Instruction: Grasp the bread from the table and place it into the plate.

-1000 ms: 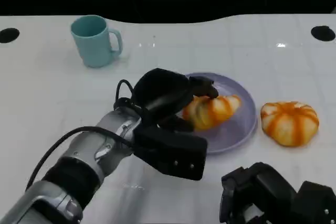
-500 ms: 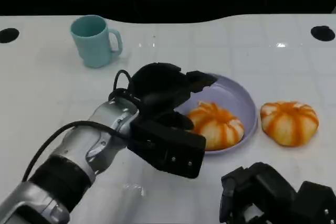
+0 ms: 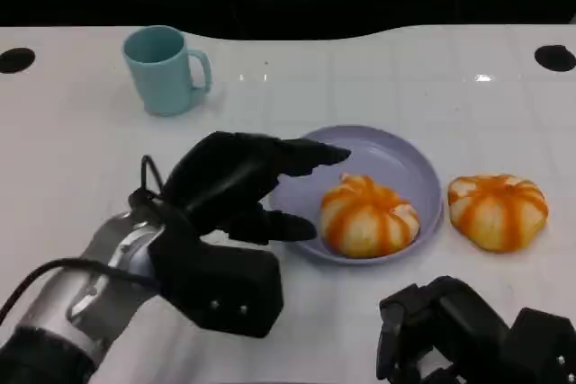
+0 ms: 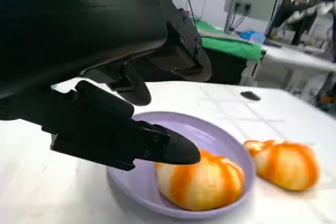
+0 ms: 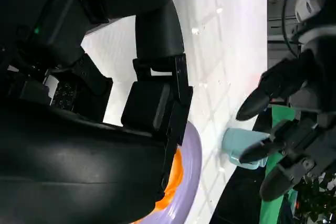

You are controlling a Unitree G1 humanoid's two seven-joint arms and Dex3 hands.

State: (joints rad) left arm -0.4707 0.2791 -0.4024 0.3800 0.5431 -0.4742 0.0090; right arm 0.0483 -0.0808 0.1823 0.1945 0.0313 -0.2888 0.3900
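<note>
Bread (image 3: 369, 216) beside left-hand fingers (image 3: 306, 156)

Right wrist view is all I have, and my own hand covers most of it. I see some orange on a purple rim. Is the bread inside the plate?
Observer: Yes. The head view shows one bread lying inside the purple plate, toward its near side.
Operator: Does the left hand hold it?
Observer: No. The left hand holds nothing. Its fingers reach out over the plate's left rim, beside the bread.
Operator: Is there any other bread?
Observer: Yes. A second bread lies on the white table, outside the plate, on its right side.
</note>
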